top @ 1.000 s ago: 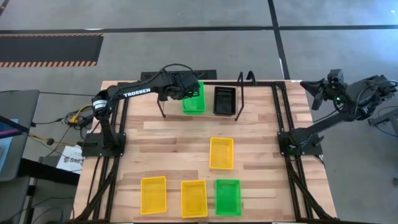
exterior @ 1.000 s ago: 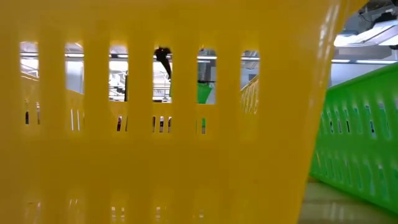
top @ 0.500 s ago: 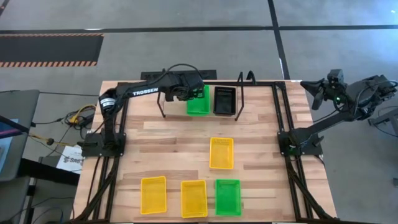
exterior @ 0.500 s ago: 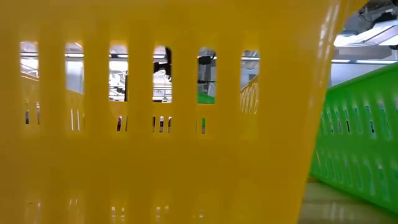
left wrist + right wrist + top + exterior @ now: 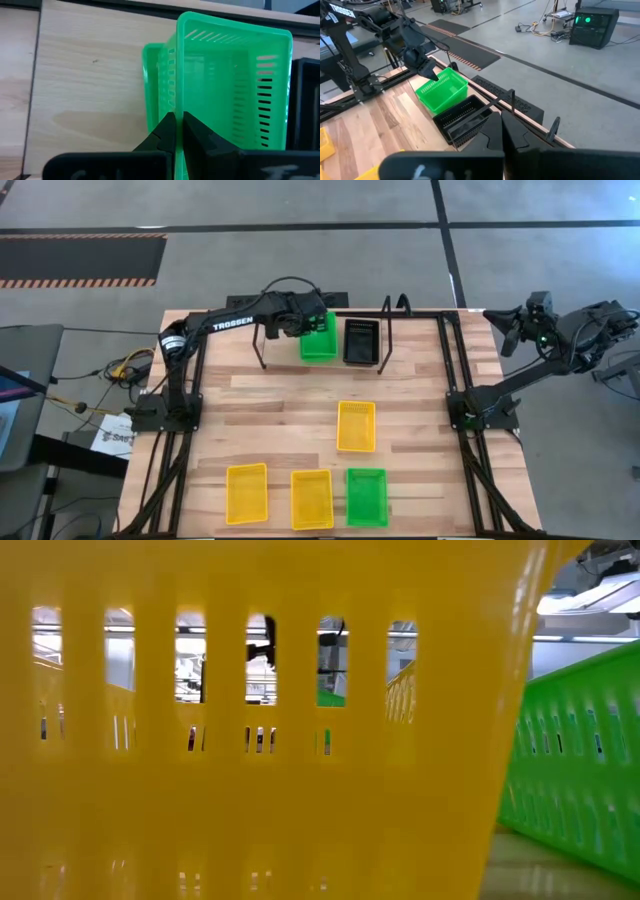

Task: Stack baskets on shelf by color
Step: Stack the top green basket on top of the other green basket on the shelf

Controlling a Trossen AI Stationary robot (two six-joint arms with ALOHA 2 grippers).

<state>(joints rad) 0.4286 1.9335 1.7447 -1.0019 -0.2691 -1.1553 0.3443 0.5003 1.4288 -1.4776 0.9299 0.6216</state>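
1. Left claw [image 5: 312, 326] is clamped on the wall of a green perforated plastic basket [image 5: 319, 342], holding it over the low black thin-tube metal shelf [image 5: 325, 315] at the far edge of the wooden desk [image 5: 280, 410], just beside the black perforated basket [image 5: 361, 341].
2. Right claw [image 5: 501, 131], closed on nothing, waits off the desk's right corner.
3. To do this well, I judge: level the basket, square it beside the black one, lower until seated, then release.
4. Count: three green baskets, three yellow baskets [image 5: 356, 425], one black.
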